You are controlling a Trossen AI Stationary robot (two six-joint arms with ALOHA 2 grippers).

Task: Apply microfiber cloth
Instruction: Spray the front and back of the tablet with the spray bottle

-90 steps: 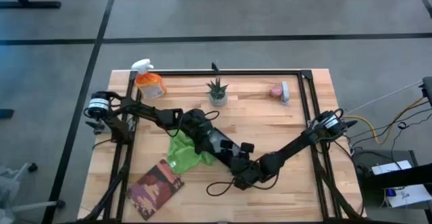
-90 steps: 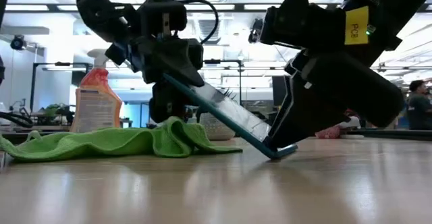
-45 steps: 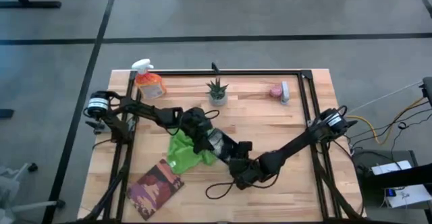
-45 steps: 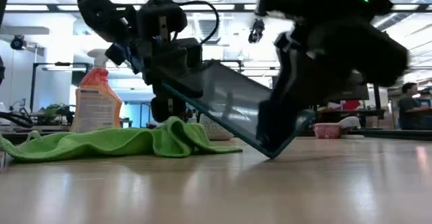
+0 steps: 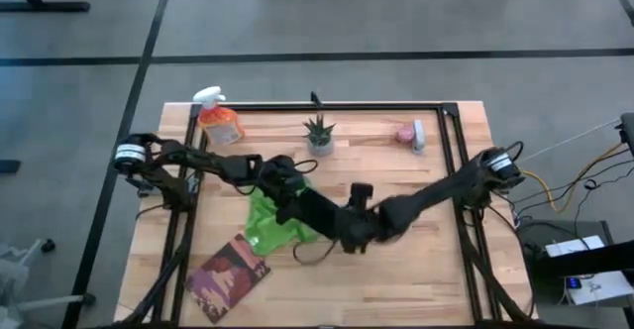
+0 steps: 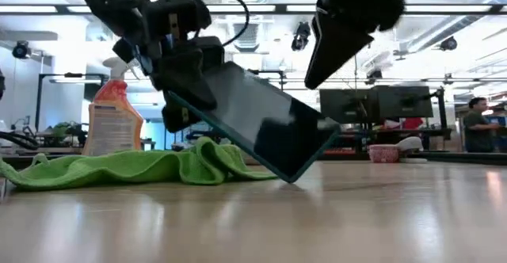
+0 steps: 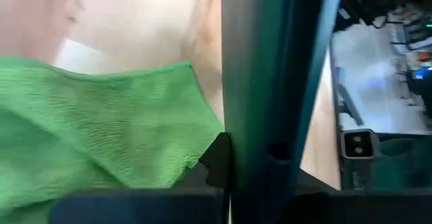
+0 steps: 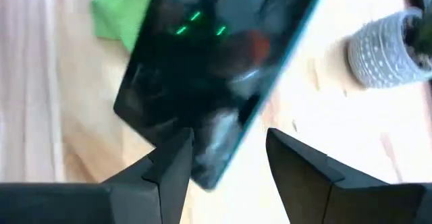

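Pinching the upper edge of the dark tablet point(image 6: 265, 132), the left gripper point(image 6: 184, 85) props it tilted, low corner on the desk point(image 5: 426, 270). The right gripper point(image 8: 226, 163) hangs spread, clear of it. Lime microfiber cloth point(image 5: 269, 225) lies rumpled at centre-left; soft, light, best taken by a raised fold.

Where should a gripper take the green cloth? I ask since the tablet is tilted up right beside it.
Take the microfiber cloth at its raised fold, coming from above. It lies mostly flat on the table, so only that bunched ridge gives the fingers something to pinch. The tablet, held by the left gripper, leans close over it.
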